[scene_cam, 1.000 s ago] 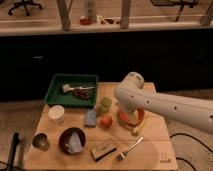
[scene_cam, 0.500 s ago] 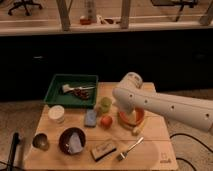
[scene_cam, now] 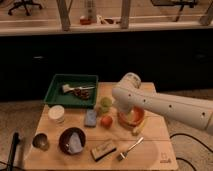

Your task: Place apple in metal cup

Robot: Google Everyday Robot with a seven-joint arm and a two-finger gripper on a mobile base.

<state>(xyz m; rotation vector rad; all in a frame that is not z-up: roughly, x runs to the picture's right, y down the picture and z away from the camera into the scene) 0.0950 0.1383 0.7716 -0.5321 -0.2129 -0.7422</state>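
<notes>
The apple (scene_cam: pixel 106 121), small and orange-red, lies on the wooden table between a blue sponge (scene_cam: pixel 91 118) and an orange bowl (scene_cam: pixel 132 118). The metal cup (scene_cam: pixel 40 141) stands upright near the table's front left corner, far left of the apple. My white arm reaches in from the right. Its gripper (scene_cam: pixel 120 111) hangs at the left rim of the orange bowl, just right of and above the apple. The arm hides most of the gripper. Nothing shows in its hold.
A pale green cup (scene_cam: pixel 105 103) stands behind the apple. A dark bowl (scene_cam: pixel 72 140) with a pale wrapper is right of the metal cup. A white tub (scene_cam: pixel 56 114), a green tray (scene_cam: pixel 72 90), a small bar (scene_cam: pixel 102 150) and a utensil (scene_cam: pixel 128 148) are also on the table.
The arm has barely shifted near the orange bowl. The apple and the metal cup have not moved.
</notes>
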